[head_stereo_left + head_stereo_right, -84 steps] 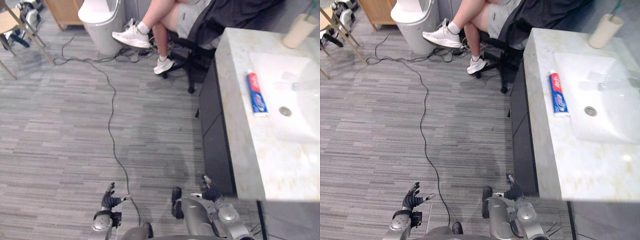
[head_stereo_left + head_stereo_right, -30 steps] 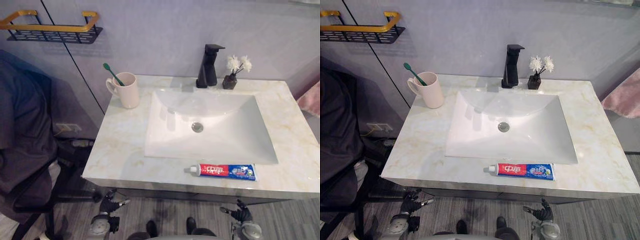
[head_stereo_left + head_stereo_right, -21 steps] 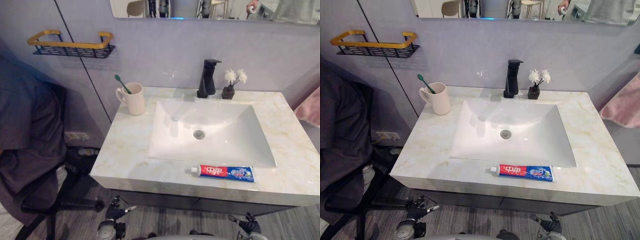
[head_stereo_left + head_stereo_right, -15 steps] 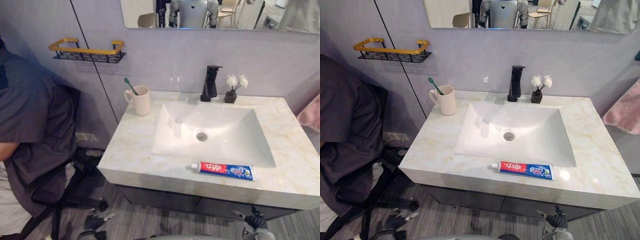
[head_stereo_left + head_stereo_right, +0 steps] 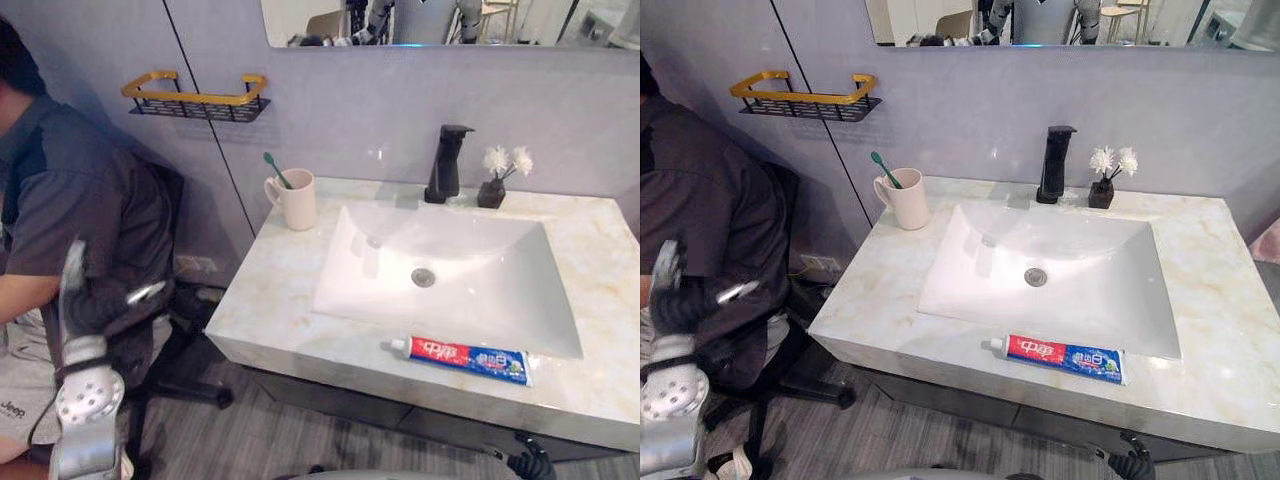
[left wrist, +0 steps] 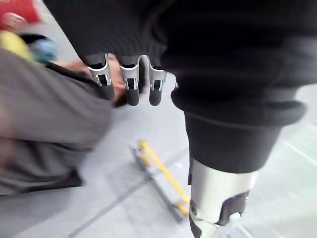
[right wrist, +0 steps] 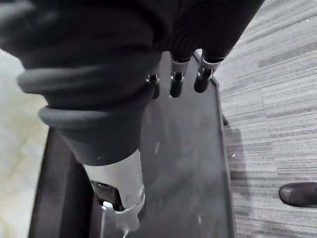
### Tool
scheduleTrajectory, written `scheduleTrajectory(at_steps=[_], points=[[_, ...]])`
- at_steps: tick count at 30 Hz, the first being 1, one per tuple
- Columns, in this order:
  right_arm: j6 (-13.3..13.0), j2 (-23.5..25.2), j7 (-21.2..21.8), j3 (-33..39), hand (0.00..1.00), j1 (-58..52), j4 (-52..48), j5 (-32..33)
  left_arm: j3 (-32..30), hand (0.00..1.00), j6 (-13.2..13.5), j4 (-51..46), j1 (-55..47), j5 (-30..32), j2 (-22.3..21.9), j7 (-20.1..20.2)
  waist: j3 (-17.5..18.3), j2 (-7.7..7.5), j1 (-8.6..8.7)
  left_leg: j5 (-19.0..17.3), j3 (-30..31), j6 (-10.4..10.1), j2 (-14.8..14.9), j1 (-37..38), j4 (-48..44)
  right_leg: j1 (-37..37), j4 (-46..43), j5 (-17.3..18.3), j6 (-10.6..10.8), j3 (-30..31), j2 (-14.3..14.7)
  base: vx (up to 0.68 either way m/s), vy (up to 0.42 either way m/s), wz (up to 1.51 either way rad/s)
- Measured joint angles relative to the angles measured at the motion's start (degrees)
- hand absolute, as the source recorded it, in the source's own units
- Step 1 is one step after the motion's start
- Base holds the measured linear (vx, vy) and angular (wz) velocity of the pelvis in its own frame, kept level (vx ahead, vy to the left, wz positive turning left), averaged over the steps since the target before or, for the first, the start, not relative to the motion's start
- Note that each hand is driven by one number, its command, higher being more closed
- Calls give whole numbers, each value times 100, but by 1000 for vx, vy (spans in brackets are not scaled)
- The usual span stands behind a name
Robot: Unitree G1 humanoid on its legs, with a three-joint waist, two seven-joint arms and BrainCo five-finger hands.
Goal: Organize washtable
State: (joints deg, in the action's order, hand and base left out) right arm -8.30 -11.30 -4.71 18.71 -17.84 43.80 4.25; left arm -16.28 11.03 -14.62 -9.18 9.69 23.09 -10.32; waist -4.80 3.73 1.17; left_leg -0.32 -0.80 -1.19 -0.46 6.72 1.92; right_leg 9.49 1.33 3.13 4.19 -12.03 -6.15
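Marble washtable (image 5: 280,310), nothing tidied yet: toothpaste tube (image 5: 465,358) lies loose by the sink (image 5: 480,275); left hand (image 5: 90,308) and right hand (image 7: 176,85) are released, empty.

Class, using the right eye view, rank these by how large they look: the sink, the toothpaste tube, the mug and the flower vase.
1. Sink, by far largest.
2. Toothpaste tube and mug: too close to rank; the tube is longer and nearer the camera, the mug bulkier.
3. Flower vase, smallest.
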Motion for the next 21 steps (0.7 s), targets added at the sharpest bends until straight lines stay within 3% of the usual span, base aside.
scheduleTrajectory(at_steps=[2,3,6,11,15,21], points=[[0,31,11,-22,0,6,23,-29,1070,0,160,-560,401,704,104,29,4,8,103,0,90,0,5,6,-8,42,-1,21,-17,-55,10,21,-25,20],[-1,31,19,-42,0,16,23,-29,1253,0,194,-601,464,790,104,30,5,11,114,0,87,0,10,6,-9,39,0,22,-18,-52,14,0,0,0],[-14,49,171,-210,0,55,41,-33,2646,0,334,-631,960,1321,104,189,2,9,182,-1,73,-1,42,17,-24,29,-20,35,-40,-33,42,-46,-27,-6],[-21,71,252,-571,0,178,187,-31,4312,0,471,-42,1471,1644,51,589,11,19,303,-23,47,-32,61,6,28,-90,-118,78,-54,16,52,-51,-6,-3],[-21,94,259,-790,0,290,254,-31,4982,0,447,736,1654,1868,-73,840,9,3,408,-21,19,-38,83,12,69,-107,-93,71,-58,54,80,-23,-6,-6],[-22,156,254,-805,0,379,259,-31,5220,0,363,1404,1838,2316,-252,1039,-39,-103,453,23,-90,-38,154,15,146,-153,-9,20,-90,144,152,25,-23,-11]])
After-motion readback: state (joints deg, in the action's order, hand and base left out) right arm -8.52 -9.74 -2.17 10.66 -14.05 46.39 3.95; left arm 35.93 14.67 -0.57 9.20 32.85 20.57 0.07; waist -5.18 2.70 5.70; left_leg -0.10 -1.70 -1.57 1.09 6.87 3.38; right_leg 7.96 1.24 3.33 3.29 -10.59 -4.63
